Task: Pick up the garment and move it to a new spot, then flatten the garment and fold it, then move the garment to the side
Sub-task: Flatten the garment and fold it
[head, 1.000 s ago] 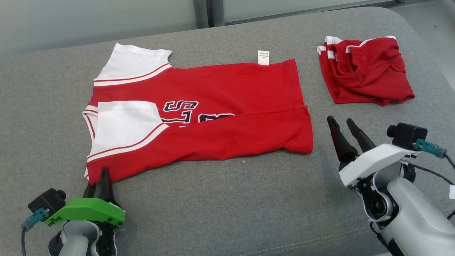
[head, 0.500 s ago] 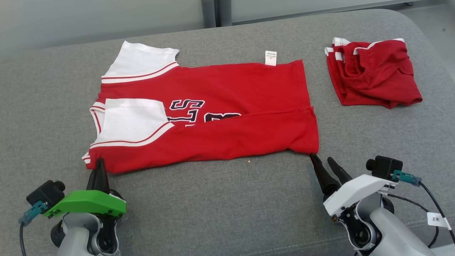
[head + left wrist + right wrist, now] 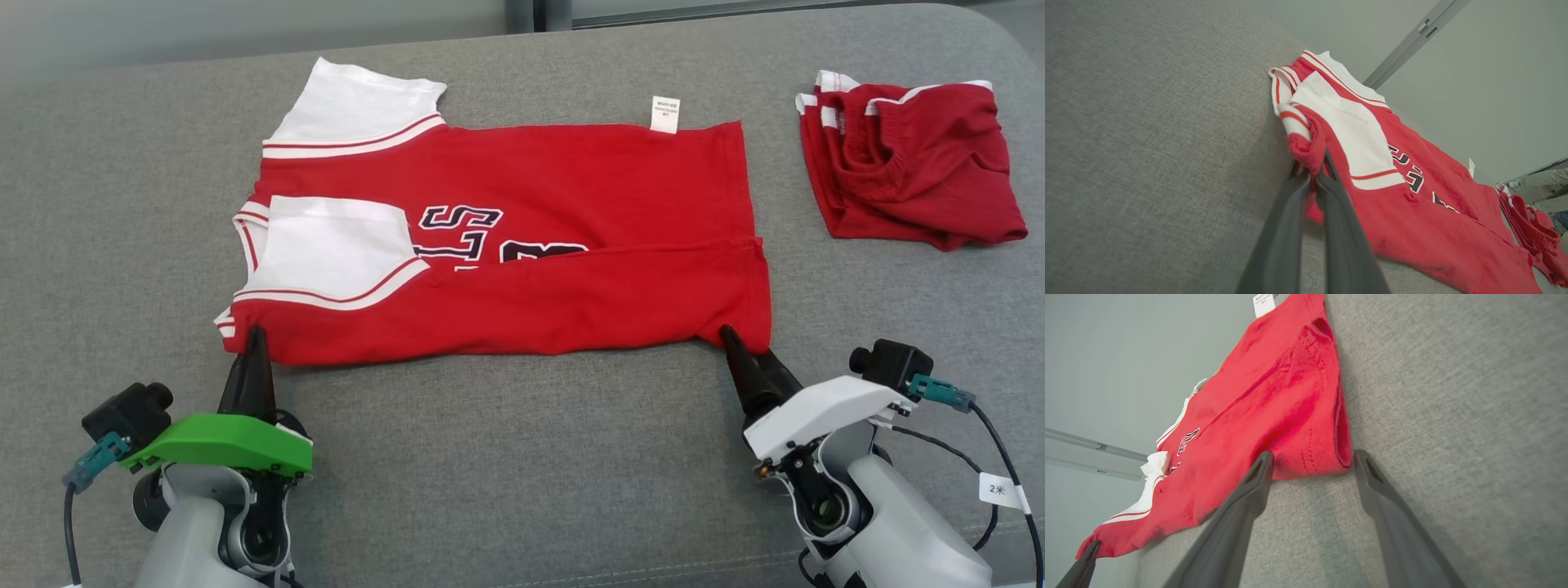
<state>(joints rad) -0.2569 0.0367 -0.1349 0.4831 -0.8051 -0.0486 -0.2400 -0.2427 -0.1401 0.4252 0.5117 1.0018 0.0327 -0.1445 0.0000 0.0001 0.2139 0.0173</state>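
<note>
Head view: left gripper (image 3: 254, 341) clamped on jersey (image 3: 571, 204), right gripper (image 3: 744, 349) not gripping.
Jersey lies flat on grey cushion (image 3: 522, 457). Left jaws fully closed, pinching the jersey's near shoulder-end corner. Right jaws wide apart, tips at the jersey's near hem corner, corner between them, nothing held. Folded red shorts (image 3: 914, 188) sit beyond the jersey's hem end, apart from it.

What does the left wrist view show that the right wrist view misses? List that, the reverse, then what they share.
Left wrist view: the left gripper shut on the red jersey at its shoulder-end corner, with the red shorts at the far edge. Right wrist view: the right gripper open, its fingers straddling the hem corner, not closed on it. Shared: that jersey lying on the grey cushion.
</note>
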